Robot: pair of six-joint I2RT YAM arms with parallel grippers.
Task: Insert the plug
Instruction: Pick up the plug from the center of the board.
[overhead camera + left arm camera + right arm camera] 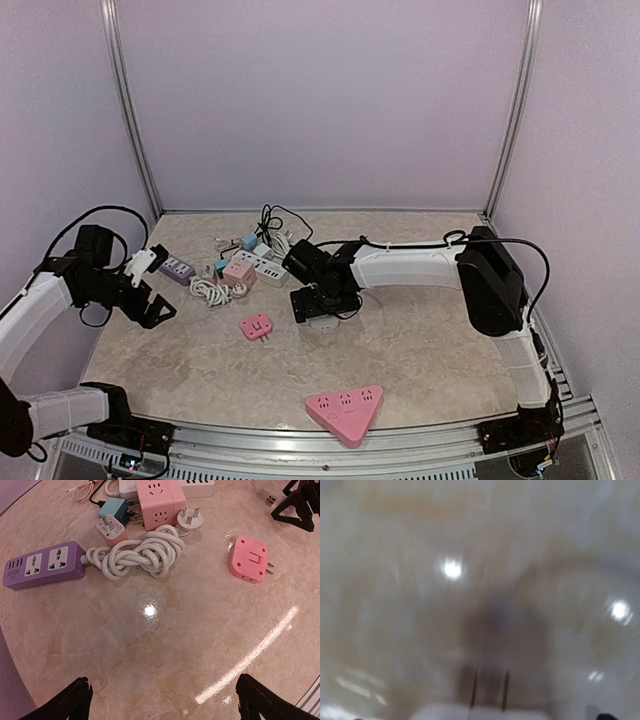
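White plug point(323, 321) — on the marbled table point(430, 350), just under the right gripper point(320, 306), jaws spread wide; contact cannot be told. Left gripper point(165, 705) — wide open, empty, above bare table near the purple power strip point(42, 566). Pink adapter point(248, 558) lies between the grippers.

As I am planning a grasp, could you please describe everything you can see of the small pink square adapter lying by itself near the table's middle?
The pink adapter is a small square block with rounded corners, apparently plastic. Its metal prongs stick out sideways from one edge, its upper face carries a small L-shaped mark, and tiny holes dot one side wall. It lies flat on the marble-look table, apart from the coiled white cable; only the table touches it.
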